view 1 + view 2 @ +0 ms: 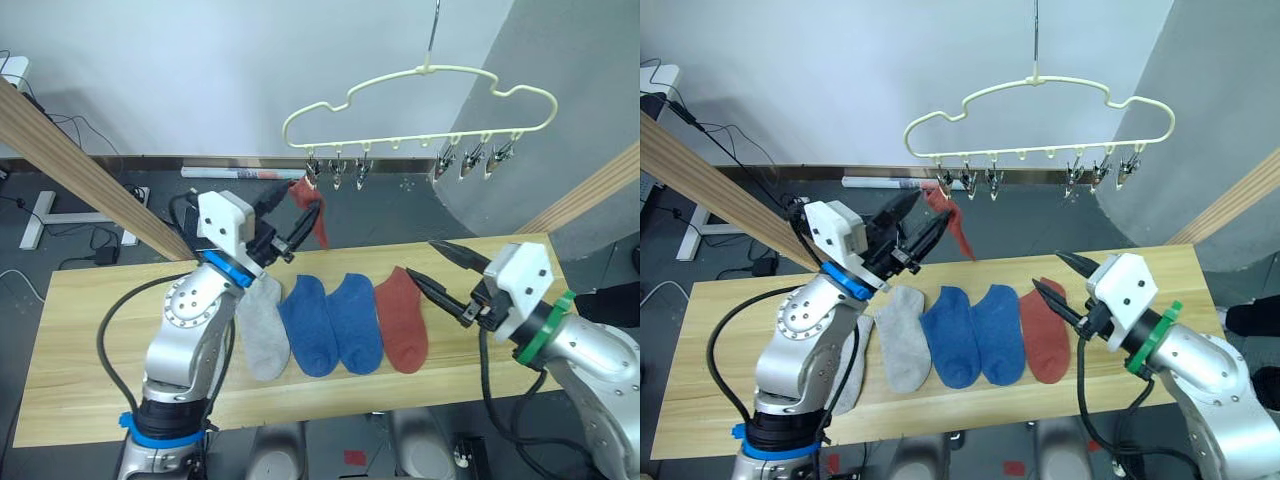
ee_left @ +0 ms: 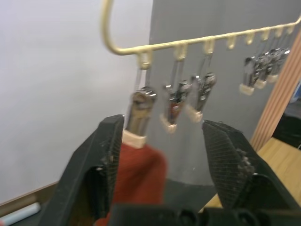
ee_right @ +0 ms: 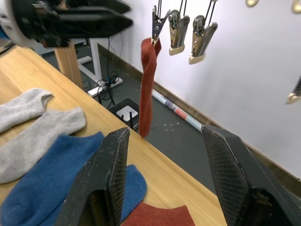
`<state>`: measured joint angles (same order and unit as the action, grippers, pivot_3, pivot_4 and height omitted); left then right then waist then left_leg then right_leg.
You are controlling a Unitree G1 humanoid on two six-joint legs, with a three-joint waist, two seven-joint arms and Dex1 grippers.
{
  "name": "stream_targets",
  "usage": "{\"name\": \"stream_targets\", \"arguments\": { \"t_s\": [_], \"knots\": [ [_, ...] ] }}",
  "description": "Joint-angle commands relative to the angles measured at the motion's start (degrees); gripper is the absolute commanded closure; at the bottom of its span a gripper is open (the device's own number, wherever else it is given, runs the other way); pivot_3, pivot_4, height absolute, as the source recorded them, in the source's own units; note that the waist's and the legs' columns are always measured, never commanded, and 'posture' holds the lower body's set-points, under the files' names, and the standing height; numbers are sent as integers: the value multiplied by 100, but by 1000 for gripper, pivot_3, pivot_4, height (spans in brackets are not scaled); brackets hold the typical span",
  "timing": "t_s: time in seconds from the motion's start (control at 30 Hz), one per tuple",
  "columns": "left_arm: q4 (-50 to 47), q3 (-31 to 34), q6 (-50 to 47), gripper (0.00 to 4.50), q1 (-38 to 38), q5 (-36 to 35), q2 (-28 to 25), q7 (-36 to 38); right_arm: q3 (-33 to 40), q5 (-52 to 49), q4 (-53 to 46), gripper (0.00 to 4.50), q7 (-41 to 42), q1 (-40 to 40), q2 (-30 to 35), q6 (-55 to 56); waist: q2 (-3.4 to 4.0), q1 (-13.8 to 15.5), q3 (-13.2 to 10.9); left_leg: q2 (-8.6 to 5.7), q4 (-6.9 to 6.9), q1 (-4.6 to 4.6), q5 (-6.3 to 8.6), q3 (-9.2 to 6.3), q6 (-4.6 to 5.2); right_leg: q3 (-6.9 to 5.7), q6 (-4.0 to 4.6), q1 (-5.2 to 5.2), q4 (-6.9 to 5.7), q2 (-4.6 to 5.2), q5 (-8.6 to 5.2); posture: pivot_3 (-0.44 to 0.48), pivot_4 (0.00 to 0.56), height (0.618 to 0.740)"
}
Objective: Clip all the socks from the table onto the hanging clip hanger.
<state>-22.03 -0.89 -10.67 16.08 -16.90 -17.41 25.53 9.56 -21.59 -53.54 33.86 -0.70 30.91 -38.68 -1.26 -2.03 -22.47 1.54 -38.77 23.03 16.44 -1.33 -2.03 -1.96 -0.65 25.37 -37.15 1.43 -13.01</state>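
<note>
A pale yellow-green clip hanger hangs above the far side of the table. One brick-red sock dangles from its leftmost clip. My left gripper is raised beside that sock, open, with the fabric showing between its fingers but not pinched. On the table lie a grey sock, a second grey one partly under my left arm, two blue socks and a red sock. My right gripper hovers open just right of that red sock.
Slanted wooden poles cross at the left and right. Two empty clips hang beside the clipped sock, and three more sit at the bar's right end. Cables and a power strip lie on the floor behind.
</note>
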Motion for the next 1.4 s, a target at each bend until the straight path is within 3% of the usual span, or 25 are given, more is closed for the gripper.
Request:
{"name": "stream_targets", "arguments": {
  "t_s": [0.03, 0.37, 0.7, 1.4],
  "knots": [
    [-120, -200, 373, 1563, -88, 262, 193, -136, 251, -313, -291, 1949, 1, 28, 147, -34, 0, -16, 0, 0, 0, -1, 0, 1, 0, 0, 0, 0, 0, -4, 0, -177, 378, 740],
    [620, -601, 815, 1563, 123, 1211, 1056, -1069, 381, -988, -284, 1949, -233, -383, 419, -280, -1, -95, 0, -4, -4, 0, 0, 3, 3, 2, -2, -4, -1, -18, -1, -197, 392, 740],
    [1064, -638, 891, 1563, 468, 1606, 1570, -1648, 599, -1460, -116, 1949, -349, -579, 755, -389, -6, -128, -3, -6, -7, 2, 2, 4, 7, 2, 3, -7, -1, -18, 2, -220, 403, 740],
    [1171, -505, 893, 1563, 831, 1639, 1783, -1957, 696, -1664, 21, 1949, -489, -561, 998, -272, -7, -139, -3, -6, -9, 2, 2, 7, 7, 1, 1, -8, -3, -19, 2, -227, 405, 740]
  ]
}}
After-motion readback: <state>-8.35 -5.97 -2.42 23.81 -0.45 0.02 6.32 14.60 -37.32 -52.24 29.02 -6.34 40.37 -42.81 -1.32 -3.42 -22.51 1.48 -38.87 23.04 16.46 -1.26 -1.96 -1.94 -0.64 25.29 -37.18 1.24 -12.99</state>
